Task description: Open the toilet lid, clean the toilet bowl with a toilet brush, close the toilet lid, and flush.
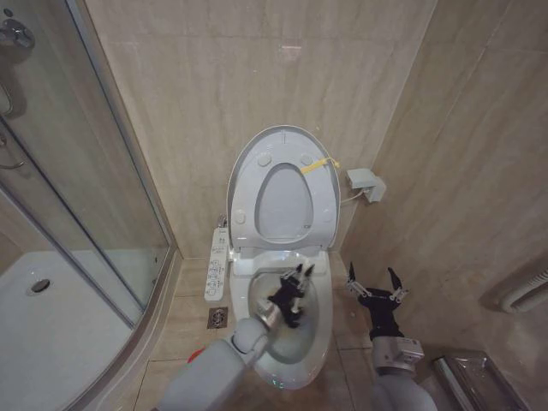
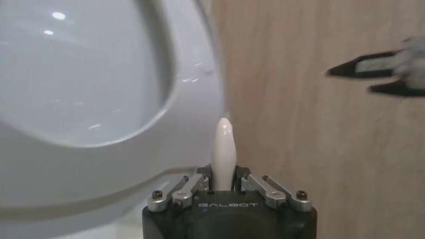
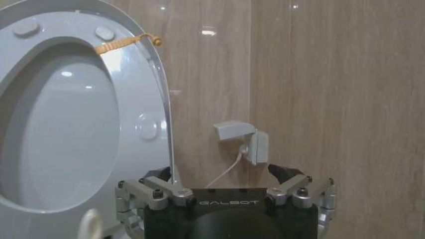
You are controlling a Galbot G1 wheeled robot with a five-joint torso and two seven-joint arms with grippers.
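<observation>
While our left gripper is reaching down over the toilet bowl, its fingers are clamping the thin white handle of the toilet brush, which is standing up between them in the left wrist view. We cannot make out the bristle head. Just past the handle tip, we are seeing the upright white seat ring and the beige tiled wall behind the bowl.

Behind the bowl, the toilet lid is standing open against the wall, with the seat ring raised in front of it and a small yellow strap hanging at its edge on the bowl's right side. A long white button-panel strip is running along the bowl's left side.

To the right of the bowl, we are holding our right gripper above the floor, its fingers spread wide and gripping nothing. Beyond it, a white wall box with a cord is sitting on the wall to the right of the lid.
</observation>
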